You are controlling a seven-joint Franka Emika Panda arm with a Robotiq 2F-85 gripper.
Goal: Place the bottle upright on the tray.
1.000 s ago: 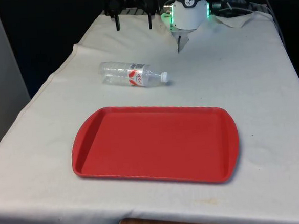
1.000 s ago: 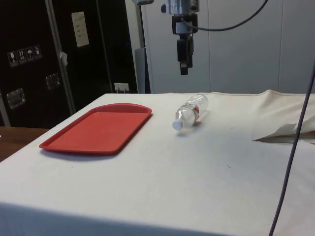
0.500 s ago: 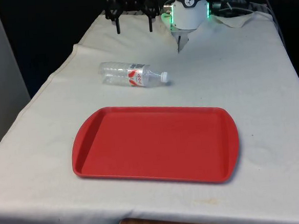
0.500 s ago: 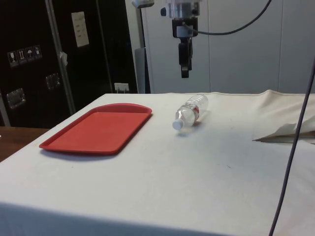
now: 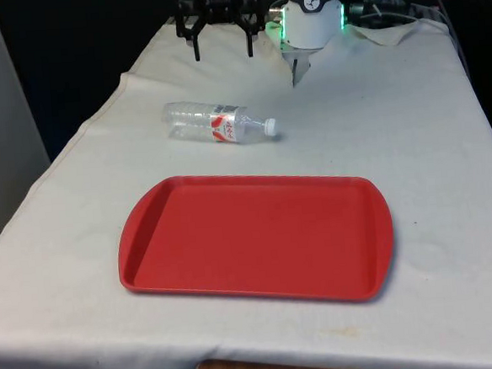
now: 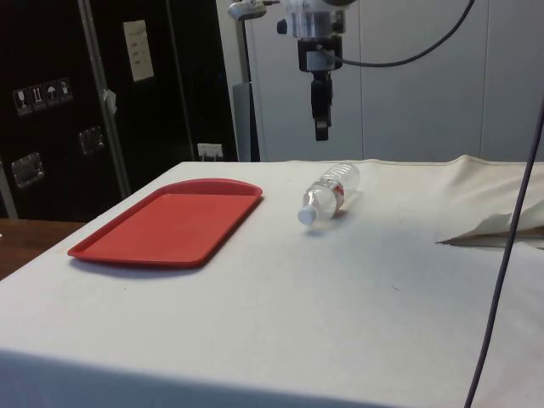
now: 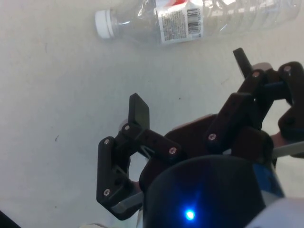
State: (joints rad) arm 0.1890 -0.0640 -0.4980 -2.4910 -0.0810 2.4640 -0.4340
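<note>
Front view: the clear plastic bottle [image 5: 218,124] is lying on its side on the white-clothed tabletop [image 5: 411,122], just beyond the far edge of the red tray [image 5: 255,237] and apart from it; its white cap [image 5: 270,128] is pointing toward the front view's right; a red-and-white label is wrapping its middle; the tray is sitting flat, nearer the camera than the bottle, and carrying nothing; the tool [image 5: 222,41] is hanging in the air beyond the bottle, its two black fingers spread wide and holding nothing. Side view: the tool [image 6: 320,129] is hovering above the bottle [image 6: 330,191], clear of it; the bottle is resting beside the tray [image 6: 172,222]. Wrist view: the fingers [image 7: 138,112] are standing well apart with bare cloth between them; the bottle [image 7: 199,18] is lying crosswise beyond the fingertips, untouched.
</note>
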